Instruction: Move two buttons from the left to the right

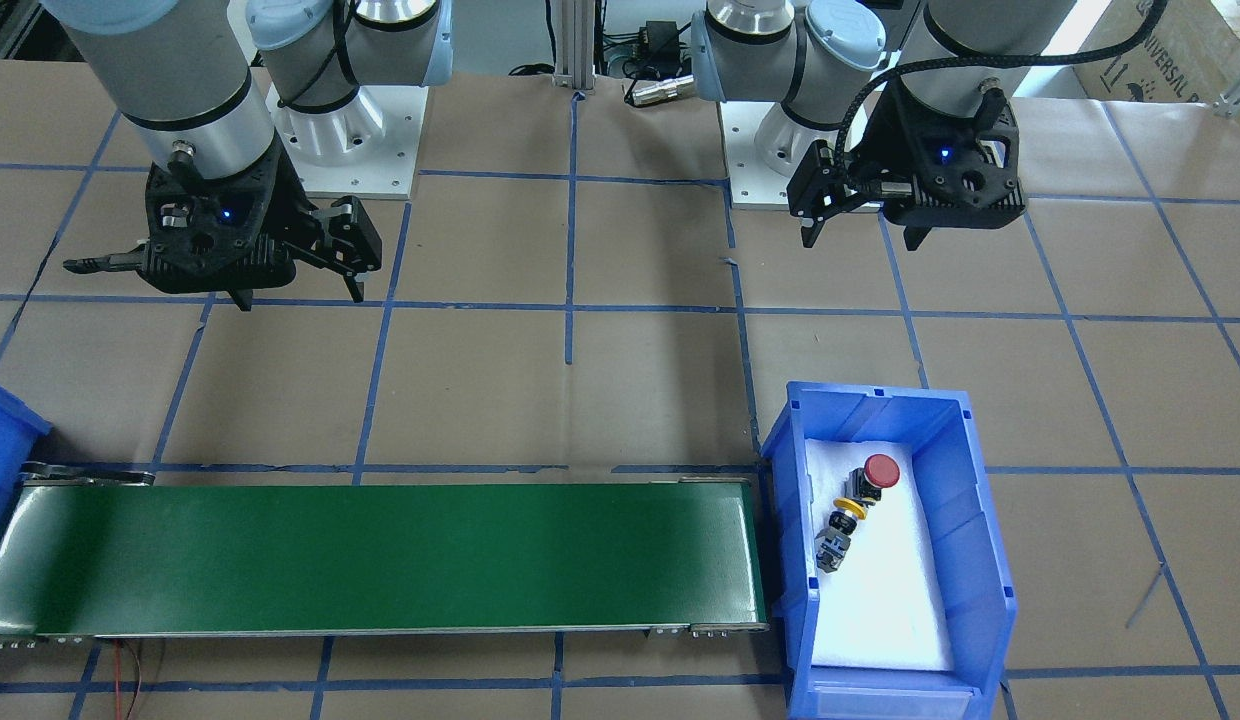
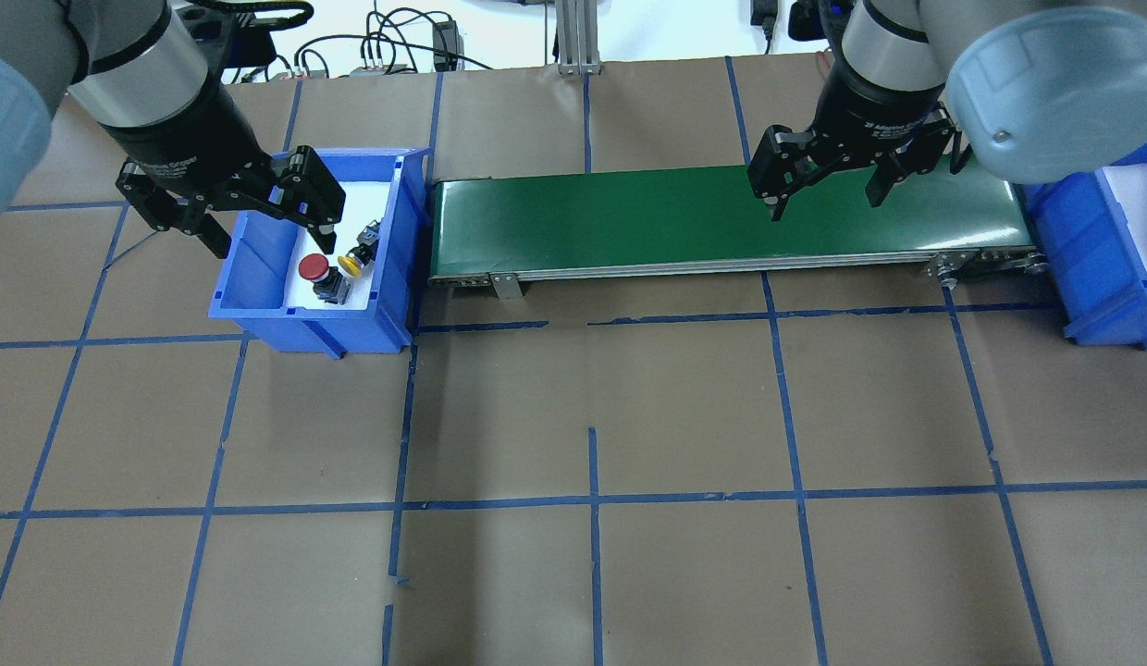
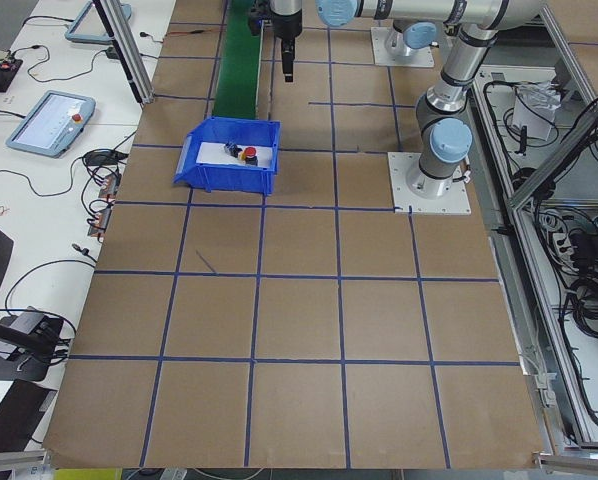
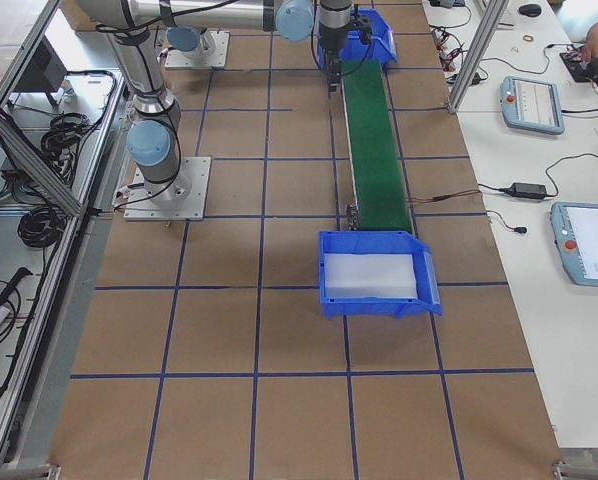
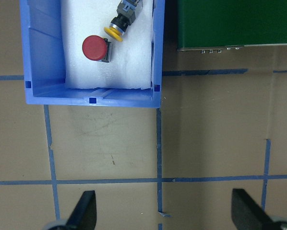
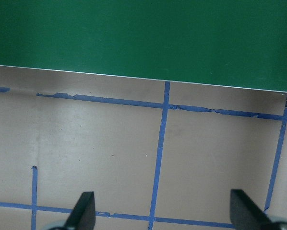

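The red-capped button [image 1: 880, 470] and the yellow-capped button [image 1: 846, 510] lie side by side on white foam in a blue bin [image 1: 980, 500]. They also show in the overhead view, red [image 2: 313, 267] and yellow [image 2: 351, 264], and in the left wrist view, red [image 5: 94, 48] and yellow [image 5: 113, 32]. My left gripper [image 1: 862, 235] is open and empty, held high on the robot's side of that bin. My right gripper [image 1: 302, 295] is open and empty, above the table beside the green conveyor belt [image 1: 380, 555].
The conveyor runs from the button bin to a second blue bin [image 2: 1091, 250] lined with white foam at the robot's right end. Brown paper with blue tape lines covers the table [image 2: 592, 416]. Arm bases stand behind.
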### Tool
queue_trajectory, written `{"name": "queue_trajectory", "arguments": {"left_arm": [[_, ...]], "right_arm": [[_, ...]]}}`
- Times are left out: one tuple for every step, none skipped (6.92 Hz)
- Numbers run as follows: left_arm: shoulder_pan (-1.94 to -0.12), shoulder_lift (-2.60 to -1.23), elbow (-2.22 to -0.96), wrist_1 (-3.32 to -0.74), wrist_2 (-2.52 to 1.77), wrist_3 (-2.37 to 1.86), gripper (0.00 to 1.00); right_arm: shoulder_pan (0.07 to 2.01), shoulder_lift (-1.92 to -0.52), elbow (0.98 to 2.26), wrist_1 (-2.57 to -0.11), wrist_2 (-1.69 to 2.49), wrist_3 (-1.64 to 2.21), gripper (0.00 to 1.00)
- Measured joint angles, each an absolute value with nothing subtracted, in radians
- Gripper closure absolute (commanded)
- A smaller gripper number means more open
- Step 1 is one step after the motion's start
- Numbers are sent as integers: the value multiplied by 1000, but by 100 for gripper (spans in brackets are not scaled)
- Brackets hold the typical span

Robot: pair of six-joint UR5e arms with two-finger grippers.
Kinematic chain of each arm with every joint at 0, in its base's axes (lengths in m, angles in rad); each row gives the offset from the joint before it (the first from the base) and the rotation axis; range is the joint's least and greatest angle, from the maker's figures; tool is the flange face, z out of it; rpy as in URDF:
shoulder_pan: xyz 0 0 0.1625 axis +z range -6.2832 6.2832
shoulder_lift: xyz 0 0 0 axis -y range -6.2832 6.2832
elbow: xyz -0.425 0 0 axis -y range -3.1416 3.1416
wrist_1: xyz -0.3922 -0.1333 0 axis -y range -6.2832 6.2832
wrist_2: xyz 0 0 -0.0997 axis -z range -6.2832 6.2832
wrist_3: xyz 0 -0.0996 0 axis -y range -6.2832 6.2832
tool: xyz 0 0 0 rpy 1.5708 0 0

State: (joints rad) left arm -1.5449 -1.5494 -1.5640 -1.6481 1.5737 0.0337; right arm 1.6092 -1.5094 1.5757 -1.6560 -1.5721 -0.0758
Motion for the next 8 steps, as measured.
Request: {"name": "queue_trajectory", "arguments": {"left_arm": [[-1545, -1549, -1566, -1646, 1574, 34, 1], [-1545, -1550, -1567, -1645, 1574, 34, 1], [-1544, -1550, -1571, -1643, 1572, 35, 1], [-1541, -1553, -1574, -1636, 1571, 37, 1], [-1537, -1556, -1575, -1624, 1570, 39, 1], [-1534, -1559, -1576, -1617, 1570, 42, 1], [-1533, -1559, -1576, -1614, 1569, 42, 1], [-1533, -1560, -1573, -1614, 1569, 42, 1]], "right_arm": [[1609, -1509, 1576, -1656, -1572, -76, 0], [1608, -1509, 1576, -1657, -1572, -76, 0], [1607, -1509, 1576, -1657, -1572, -77, 0], [1606, -1509, 1576, -1657, -1573, -77, 0], [1606, -1509, 1576, -1657, -1573, -77, 0], [1606, -1509, 1576, -1656, -1573, -77, 0], [1605, -1509, 1576, -1656, -1573, -77, 0], [1604, -1509, 1576, -1655, -1573, -77, 0]]}}
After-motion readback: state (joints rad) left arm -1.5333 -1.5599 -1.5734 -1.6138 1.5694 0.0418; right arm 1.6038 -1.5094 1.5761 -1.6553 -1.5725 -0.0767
